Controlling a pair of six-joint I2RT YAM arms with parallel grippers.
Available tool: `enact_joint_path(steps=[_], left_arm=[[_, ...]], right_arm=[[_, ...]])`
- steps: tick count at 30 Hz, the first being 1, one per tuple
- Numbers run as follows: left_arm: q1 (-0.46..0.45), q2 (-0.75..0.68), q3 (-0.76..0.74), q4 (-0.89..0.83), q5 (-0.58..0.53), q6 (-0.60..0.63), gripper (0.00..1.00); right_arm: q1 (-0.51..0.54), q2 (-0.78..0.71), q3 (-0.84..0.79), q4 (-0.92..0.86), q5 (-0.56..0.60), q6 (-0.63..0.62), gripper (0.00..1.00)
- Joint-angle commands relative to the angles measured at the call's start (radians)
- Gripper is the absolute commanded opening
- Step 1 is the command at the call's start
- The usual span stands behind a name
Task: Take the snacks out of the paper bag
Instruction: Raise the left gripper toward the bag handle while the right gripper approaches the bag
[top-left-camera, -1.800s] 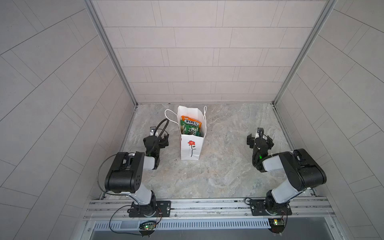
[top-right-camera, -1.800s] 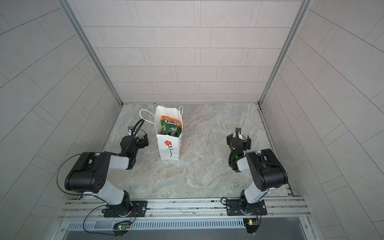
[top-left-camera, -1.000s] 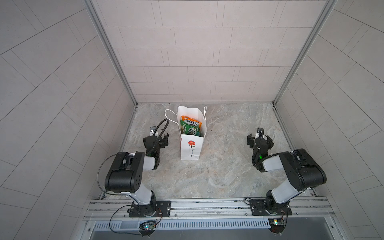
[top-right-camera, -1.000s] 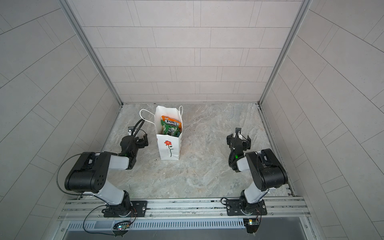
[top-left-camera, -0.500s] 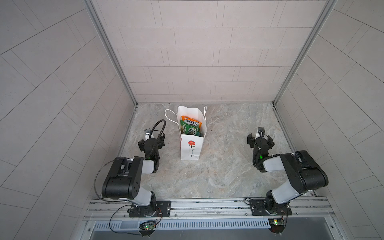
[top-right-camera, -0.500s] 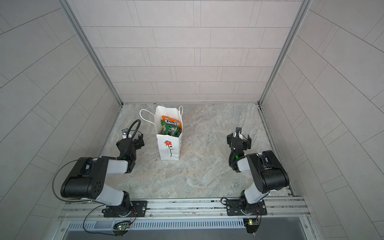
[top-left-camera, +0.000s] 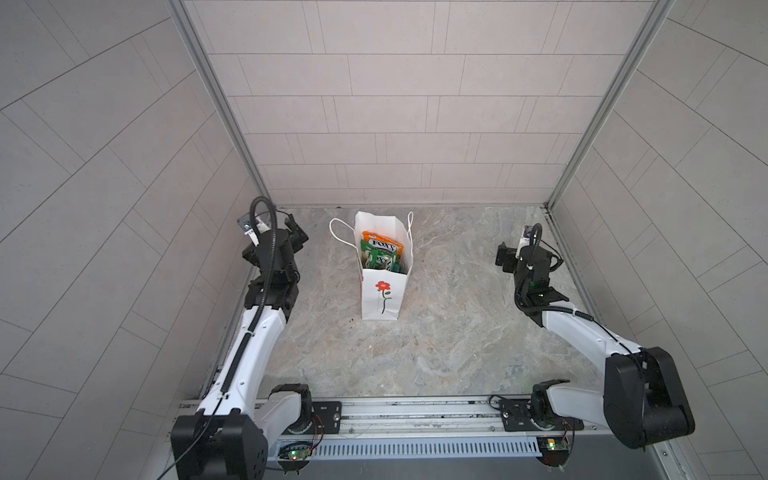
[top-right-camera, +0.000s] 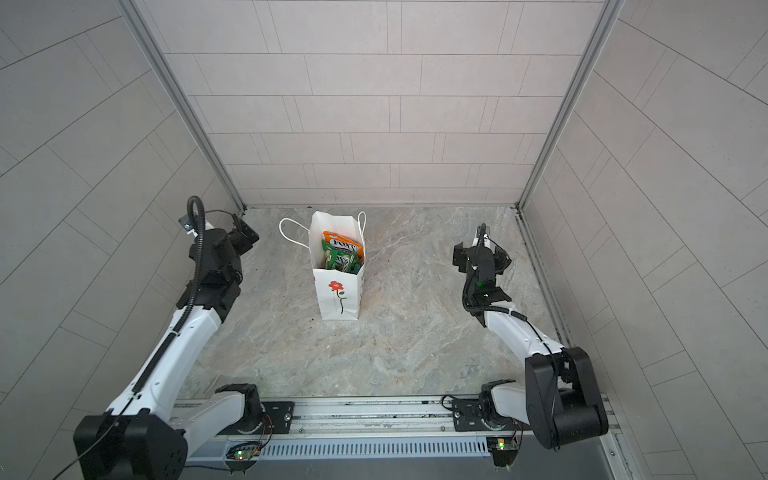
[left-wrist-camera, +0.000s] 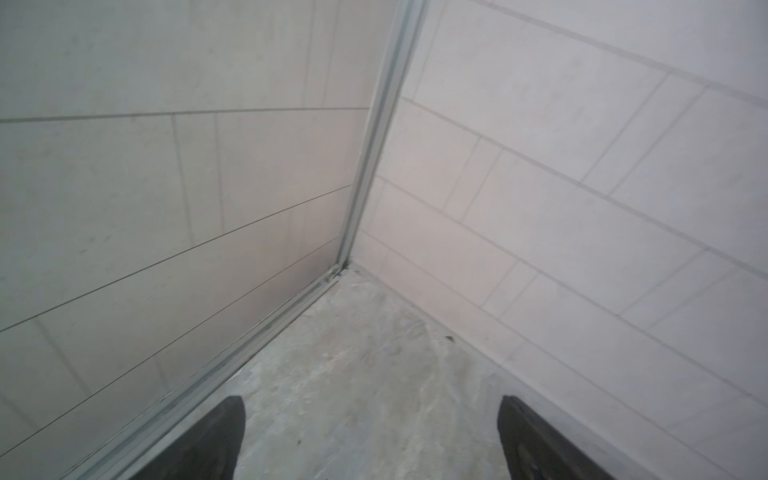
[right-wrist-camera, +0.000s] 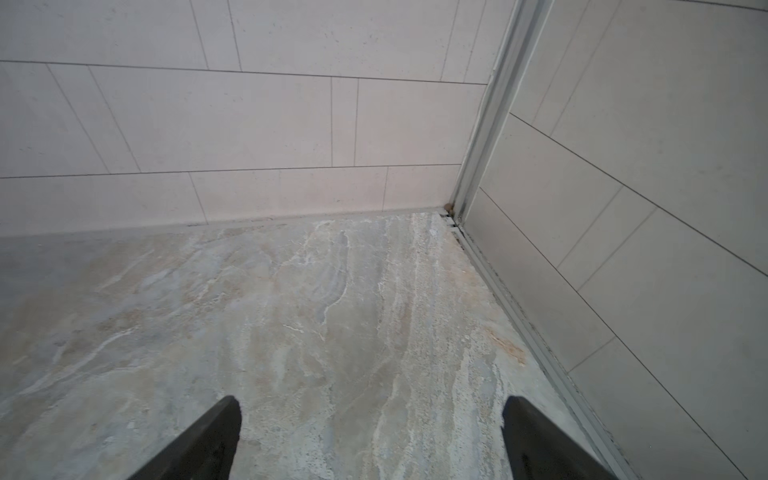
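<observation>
The tabletop (top-left-camera: 436, 357) looks like grey stone. Pale tiled walls (top-left-camera: 395, 124) stand on three sides of it. The paper bag (top-left-camera: 382, 303) stands upright toward the back, a little left of the middle, and its mouth is open. It is white, with a red flower (top-left-camera: 383, 286) drawn on the front. One white cord handle (top-left-camera: 338, 235) flops out to the left.

The snacks (top-left-camera: 380, 253) are inside the bag. An orange packet (top-left-camera: 384, 243) that says FOX'S sits at the back, and green packets (top-left-camera: 376, 262) are in front of it. I cannot tell how many packets there are.

The left end effector (left-wrist-camera: 372, 419) is to the left of the bag and well apart from it, near the back left corner. Its two dark fingers (left-wrist-camera: 220, 436) are wide apart, with nothing between them. The right end effector (right-wrist-camera: 370, 415) is far off on the right side, near the right wall. Its fingers (right-wrist-camera: 536, 440) are wide apart too, and it holds nothing. Only bare tabletop shows between them.
</observation>
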Motion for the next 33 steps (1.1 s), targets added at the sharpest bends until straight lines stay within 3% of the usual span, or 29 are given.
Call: enact_joint_path(steps=[1, 6, 10, 24, 33], left_arm=[[0.009, 0.004, 0.138, -0.214, 0.387, -0.102, 1.0], [0.01, 0.074, 0.235, -0.186, 0.78, -0.268, 0.98], [0.006, 0.097, 0.223, -0.13, 0.892, -0.384, 0.92], [-0.019, 0.098, 0.198, -0.266, 0.874, -0.349, 0.73], [-0.023, 0.122, 0.179, -0.21, 0.92, -0.375, 0.46]], right_arm=[[0.004, -0.014, 0.091, -0.299, -0.123, 0.117, 0.99], [0.005, -0.007, 0.147, -0.391, -0.318, 0.132, 0.99], [0.014, -0.021, 0.14, -0.4, -0.388, 0.125, 0.99], [0.06, -0.042, 0.126, -0.43, -0.408, 0.121, 0.99], [0.085, -0.033, 0.13, -0.437, -0.417, 0.112, 0.99]])
